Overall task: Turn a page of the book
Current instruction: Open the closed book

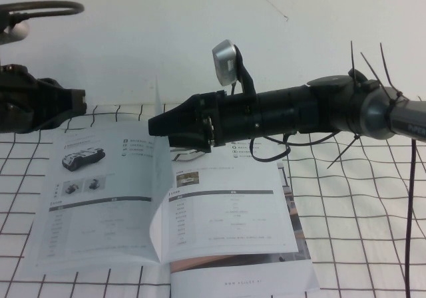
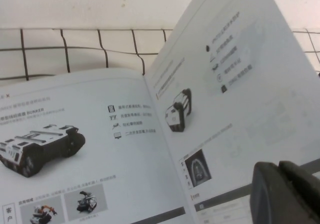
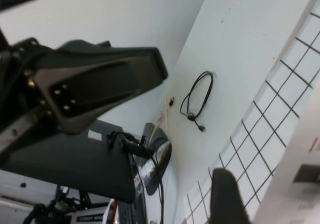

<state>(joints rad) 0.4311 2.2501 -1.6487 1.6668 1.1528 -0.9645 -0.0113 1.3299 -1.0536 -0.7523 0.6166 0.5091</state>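
Note:
The book (image 1: 100, 198) lies open on the checkered cloth, its left side flat and showing a dark tracked device photo. The page (image 1: 158, 205) stands almost upright at the spine, its upper edge by my right gripper (image 1: 154, 126), which reaches in from the right above the book. I cannot tell whether the gripper touches the page. In the right wrist view the page (image 3: 300, 169) rises beside the gripper. My left gripper (image 1: 73, 105) hovers at the book's far left corner, shut and empty. The left wrist view shows the raised page (image 2: 240, 84) and the left gripper (image 2: 280, 194).
A white page of the book, with a brownish strip (image 1: 246, 278), shows at the book's near right corner. The checkered cloth (image 1: 359, 231) covers the table. A coiled black cable (image 3: 197, 99) lies on the white surface beyond. Loose cables and zip ties hang off the right arm (image 1: 333, 112).

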